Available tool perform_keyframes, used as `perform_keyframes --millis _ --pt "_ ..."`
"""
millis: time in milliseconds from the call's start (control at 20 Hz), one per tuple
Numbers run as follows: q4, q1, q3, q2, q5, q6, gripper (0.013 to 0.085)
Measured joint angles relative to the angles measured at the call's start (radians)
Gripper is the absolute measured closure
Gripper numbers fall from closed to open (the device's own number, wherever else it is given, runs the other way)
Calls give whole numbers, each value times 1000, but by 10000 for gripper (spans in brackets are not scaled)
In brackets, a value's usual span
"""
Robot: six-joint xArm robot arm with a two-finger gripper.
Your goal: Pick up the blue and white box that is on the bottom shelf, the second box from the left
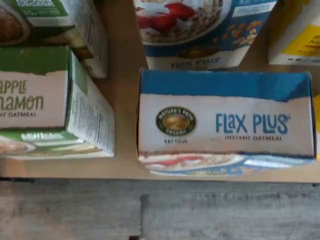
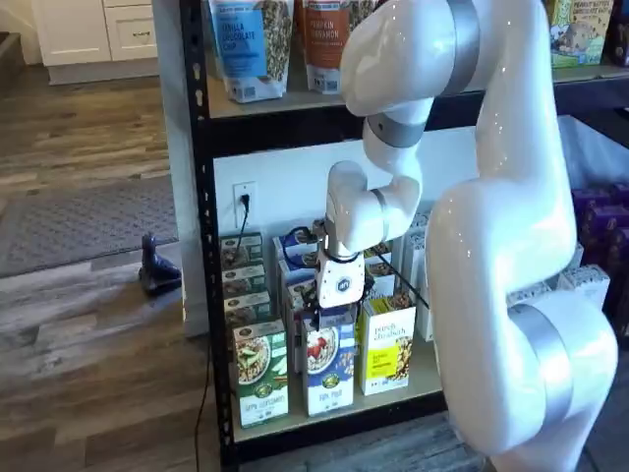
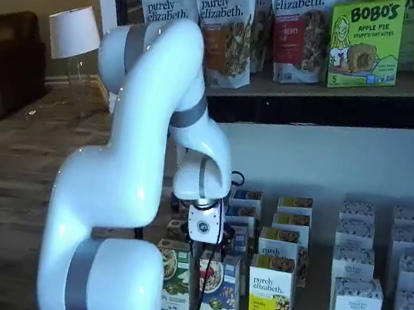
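Nearest the cams is the white xArm (image 2: 511, 256), big elbow filling the front in both shelf views. Its gripper (image 2: 319, 317) hangs right over the front row of the bottom shelf (image 2: 334, 418), black fingers down at the top edge of the blue and white box (image 2: 328, 369). Fingers are too small/dark to see a gap in the pics, but the jaws are spread as wide as they go and nothing is gripped, box sits on the board.

Wrist view looks straight down on that box (image 1: 225, 120): blue strip along its far edge, white top flap w/ "Flax Plus instant oatmeal" and a round Nature's Path logo. It stands at the front edge of the tan board, wood floor (image 1: 160, 210) below.

Left of it, w/ a gap between, is the green-and-white apple cinnamon oatmeal box (image 1: 50, 100). Right of it, just beside, a yellow box (image 2: 386, 344).

Behind it there's another Flax Plus box (image 1: 200, 30), same bowl w/ red berries on front, more rows further back. Up top, the upper shelf has purely elizabeth granola bags (image 3: 226, 25).
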Motion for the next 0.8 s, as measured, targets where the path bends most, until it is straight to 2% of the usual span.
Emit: perform_keyframes --millis 250,550,700,800 --pt "-31 -3 -76 60 19 27 130" --pt "-119 -17 -154 106 37 97 130" --pt "-118 -22 -183 118 48 90 130" --pt "-96 -23 -197 124 58 68 130"
